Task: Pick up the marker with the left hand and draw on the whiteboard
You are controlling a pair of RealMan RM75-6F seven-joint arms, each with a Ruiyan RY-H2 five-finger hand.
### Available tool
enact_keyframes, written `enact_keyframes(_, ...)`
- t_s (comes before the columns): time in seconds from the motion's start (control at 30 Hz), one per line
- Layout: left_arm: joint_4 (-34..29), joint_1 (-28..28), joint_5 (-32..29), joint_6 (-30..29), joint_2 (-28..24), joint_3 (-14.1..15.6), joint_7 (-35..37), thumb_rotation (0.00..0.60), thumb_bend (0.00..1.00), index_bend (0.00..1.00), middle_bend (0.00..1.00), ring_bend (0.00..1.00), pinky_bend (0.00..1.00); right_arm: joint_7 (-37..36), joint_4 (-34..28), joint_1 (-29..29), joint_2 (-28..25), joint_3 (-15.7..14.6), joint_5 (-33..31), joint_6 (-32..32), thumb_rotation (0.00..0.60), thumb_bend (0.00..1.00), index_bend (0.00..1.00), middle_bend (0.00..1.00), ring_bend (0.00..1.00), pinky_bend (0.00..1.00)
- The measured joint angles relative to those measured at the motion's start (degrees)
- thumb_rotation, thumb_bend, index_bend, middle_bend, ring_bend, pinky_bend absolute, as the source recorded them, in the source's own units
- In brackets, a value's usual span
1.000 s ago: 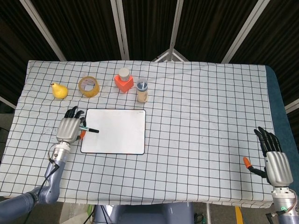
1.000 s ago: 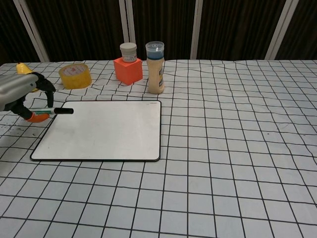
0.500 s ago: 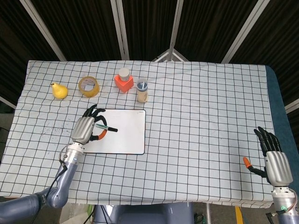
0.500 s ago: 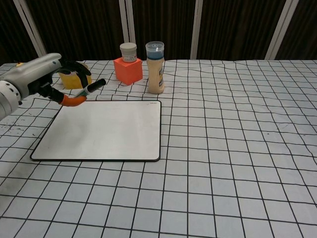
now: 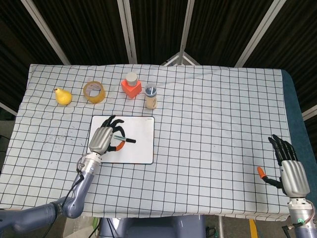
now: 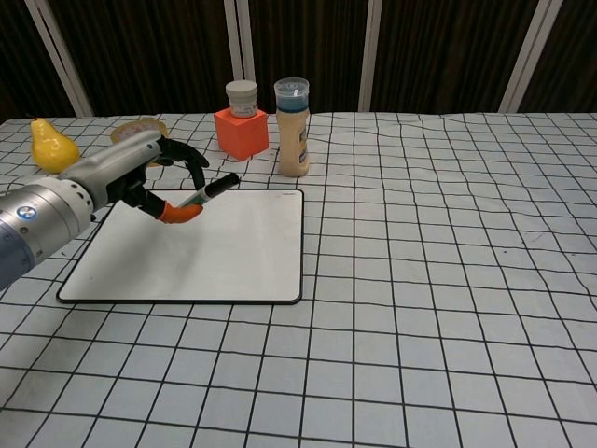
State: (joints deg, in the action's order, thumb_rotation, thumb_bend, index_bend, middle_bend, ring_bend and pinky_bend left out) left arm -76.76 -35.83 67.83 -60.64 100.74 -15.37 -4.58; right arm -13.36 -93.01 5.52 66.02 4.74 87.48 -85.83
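Note:
The whiteboard (image 5: 139, 148) (image 6: 224, 252) lies flat on the checked cloth, its white face blank. Above its middle hovers my left hand (image 5: 105, 138) (image 6: 140, 173), pinching a black-capped marker (image 5: 125, 138) (image 6: 211, 190) between the orange thumb tip and the fingers. The marker points right, its capped end raised off the board. My right hand (image 5: 292, 173) rests open at the table's near right edge, holding nothing; the chest view does not show it.
Along the back stand a yellow pear (image 5: 62, 96) (image 6: 51, 146), a tape roll (image 5: 94, 91), an orange block with a white jar on top (image 5: 131, 85) (image 6: 242, 126) and a blue-lidded bottle (image 5: 151, 96) (image 6: 293, 127).
My left hand has carried the marker from the board's left edge rightward to over the board's middle, lifting it. The right hand has stayed put.

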Motion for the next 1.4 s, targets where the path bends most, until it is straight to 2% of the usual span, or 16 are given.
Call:
enact_keyframes(0.73,3.66,-1.79,1.29,1.89,2.2,0.45,4.63,0.6,0.58,0.68,0.19,0.02,0.11,-0.2,-0.17,0.1,-0.07,0.01,-0.33,0.43,0.6,0.32,0.0,0.0,0.0,0.0)
enact_keyframes(1.4,8.39,-3.51,5.12,5.04,2.37,1.58,14.19,0.6,0.57,0.69,0.19,0.03,0.11,-0.83,-0.51,0.02,-0.21,0.0,-0.76,0.71,0.6,0.32,0.0,0.0,0.0,0.0)
